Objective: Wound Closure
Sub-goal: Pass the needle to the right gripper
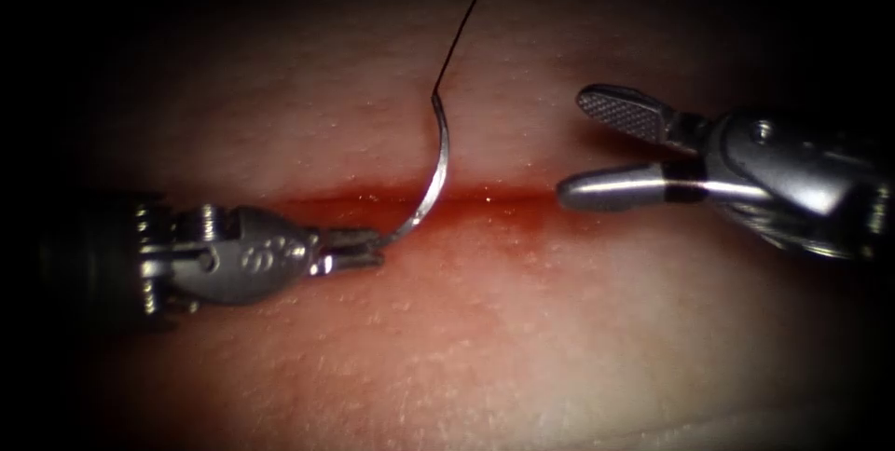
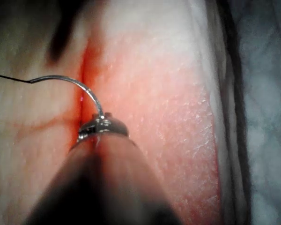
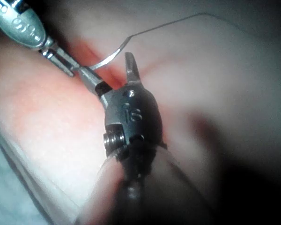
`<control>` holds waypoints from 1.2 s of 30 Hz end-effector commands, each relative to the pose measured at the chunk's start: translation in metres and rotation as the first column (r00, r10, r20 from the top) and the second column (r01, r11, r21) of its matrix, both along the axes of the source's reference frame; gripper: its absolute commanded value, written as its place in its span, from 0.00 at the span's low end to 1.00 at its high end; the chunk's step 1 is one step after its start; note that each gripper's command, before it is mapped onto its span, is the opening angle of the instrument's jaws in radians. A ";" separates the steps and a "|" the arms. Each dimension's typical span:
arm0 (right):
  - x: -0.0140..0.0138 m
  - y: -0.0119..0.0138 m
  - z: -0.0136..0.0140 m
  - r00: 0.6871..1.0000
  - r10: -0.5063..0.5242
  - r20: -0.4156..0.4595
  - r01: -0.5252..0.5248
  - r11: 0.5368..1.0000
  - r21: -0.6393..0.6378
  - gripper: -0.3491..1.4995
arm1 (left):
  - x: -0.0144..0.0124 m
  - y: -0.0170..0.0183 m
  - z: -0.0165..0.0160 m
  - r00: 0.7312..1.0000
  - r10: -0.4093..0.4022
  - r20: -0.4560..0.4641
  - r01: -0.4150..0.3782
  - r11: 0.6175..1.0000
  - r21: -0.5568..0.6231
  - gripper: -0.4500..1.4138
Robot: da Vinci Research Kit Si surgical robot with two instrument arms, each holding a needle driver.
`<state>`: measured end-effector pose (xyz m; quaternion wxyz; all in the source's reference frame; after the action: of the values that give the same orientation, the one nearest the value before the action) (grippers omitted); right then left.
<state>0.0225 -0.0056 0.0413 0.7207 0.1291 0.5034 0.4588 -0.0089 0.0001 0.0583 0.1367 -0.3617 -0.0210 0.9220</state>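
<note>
My left tool [image 1: 368, 248] comes in from the left, its jaws shut on the curved needle [image 1: 436, 167] close to the pointed end. The needle arcs up across the cut [image 1: 503, 198] and stands free of the tissue [image 1: 522, 339]. Black thread [image 1: 461, 27] runs from its blunt end up and away. My right tool [image 1: 571, 145] hovers to the right of the needle with its jaws open and nothing in them. The left wrist view shows the left tool [image 2: 100, 124], needle [image 2: 75, 83] and thread [image 2: 9, 78]. In the right wrist view the open right tool [image 3: 107, 65] is short of the needle [image 3: 110, 56].
Red fluid [image 1: 466, 213] lines the cut and stains the tissue around it. The tissue's outer edge [image 2: 220, 117] drops to a grey cloth [image 2: 267, 117] beside it.
</note>
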 end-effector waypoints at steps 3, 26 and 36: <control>0.0012 -0.0001 0.0003 0.999 0.044 -0.024 -0.042 0.996 0.080 0.69 | -0.0011 0.0000 0.0007 1.000 -0.019 -0.008 0.018 1.000 -0.019 0.00; 0.0058 -0.0011 0.0019 0.848 0.296 0.439 -0.379 0.918 0.113 0.88 | -0.0049 -0.0011 -0.0014 0.967 -0.137 -0.212 0.098 0.978 -0.186 0.00; 0.0071 -0.0019 0.0041 0.825 0.326 0.461 -0.443 0.880 0.170 0.87 | -0.0051 -0.0012 -0.0026 0.971 -0.106 -0.215 0.053 0.970 -0.236 0.00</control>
<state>0.0288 -0.0075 0.0449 0.6760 0.0194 0.2836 0.6799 -0.0136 -0.0011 0.0549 0.1264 -0.2679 0.1184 0.9478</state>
